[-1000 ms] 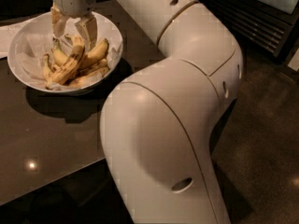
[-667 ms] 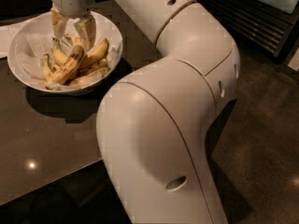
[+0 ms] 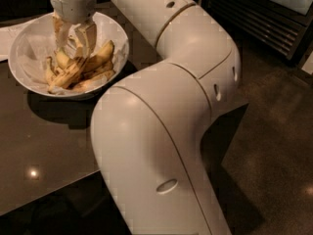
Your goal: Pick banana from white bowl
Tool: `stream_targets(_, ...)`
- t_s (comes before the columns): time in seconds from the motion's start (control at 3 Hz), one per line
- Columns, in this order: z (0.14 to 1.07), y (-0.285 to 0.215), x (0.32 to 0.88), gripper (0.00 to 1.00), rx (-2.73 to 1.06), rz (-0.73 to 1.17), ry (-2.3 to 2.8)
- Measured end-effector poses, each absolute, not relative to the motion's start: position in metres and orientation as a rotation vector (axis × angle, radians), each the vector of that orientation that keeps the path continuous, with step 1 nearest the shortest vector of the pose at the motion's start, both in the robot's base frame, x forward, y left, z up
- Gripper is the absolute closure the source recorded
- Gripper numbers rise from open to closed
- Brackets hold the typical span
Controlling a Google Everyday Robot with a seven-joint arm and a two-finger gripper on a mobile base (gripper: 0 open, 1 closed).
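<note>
The white bowl (image 3: 29, 43) stands on the dark table at the upper left, with a crinkled whitish lining. Several bananas lie in it. The long, slim speckled banana (image 3: 66, 76) lies across the front of the pile. A plumper, cleaner banana (image 3: 101, 53) lies to its right. My gripper (image 3: 74, 50) reaches straight down into the bowl. Its two fingers stand apart, with the tips among the bananas just above the speckled banana's upper end. The wrist hides part of the bowl's back rim.
My large white arm (image 3: 161, 131) fills the middle of the view and overhangs the glossy dark table (image 3: 34, 146). A white sheet (image 3: 7, 35) lies at the left edge behind the bowl. A dark slatted cabinet (image 3: 259, 18) stands at the back right above the floor (image 3: 274, 146).
The gripper has dropped slightly deeper into the bowl, and the arm's elbow has shifted a little. The bananas and the bowl have not moved.
</note>
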State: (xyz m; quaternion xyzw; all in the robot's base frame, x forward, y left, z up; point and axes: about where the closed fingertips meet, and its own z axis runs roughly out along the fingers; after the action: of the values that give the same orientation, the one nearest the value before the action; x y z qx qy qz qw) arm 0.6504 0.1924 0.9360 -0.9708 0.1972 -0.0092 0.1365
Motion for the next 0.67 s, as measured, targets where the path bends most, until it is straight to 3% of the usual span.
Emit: stream_targets(0.67,0.9151,0.2001,0.6543,0.66,-2.835,0.024,0.551)
